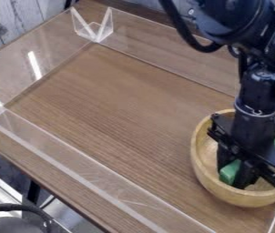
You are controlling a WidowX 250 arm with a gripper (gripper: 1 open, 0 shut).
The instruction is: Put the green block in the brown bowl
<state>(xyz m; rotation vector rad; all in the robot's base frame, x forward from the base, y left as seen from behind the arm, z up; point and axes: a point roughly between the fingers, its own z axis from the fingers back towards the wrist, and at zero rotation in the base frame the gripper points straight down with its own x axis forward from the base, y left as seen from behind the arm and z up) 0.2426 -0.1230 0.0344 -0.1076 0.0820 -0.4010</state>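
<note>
The brown bowl (202,162) sits at the lower right of the wooden table, a shallow tan wooden dish with a thick rim. My black gripper (239,170) reaches straight down into it. Its fingers are shut on the green block (231,171), whose bright green end shows just below the fingers, low inside the bowl. Most of the block is hidden behind the gripper.
A clear acrylic wall (55,136) borders the wooden tabletop (104,100) along the left and front. A small clear bracket (94,25) stands at the far edge. The arm's dark cables (207,23) hang over the upper right.
</note>
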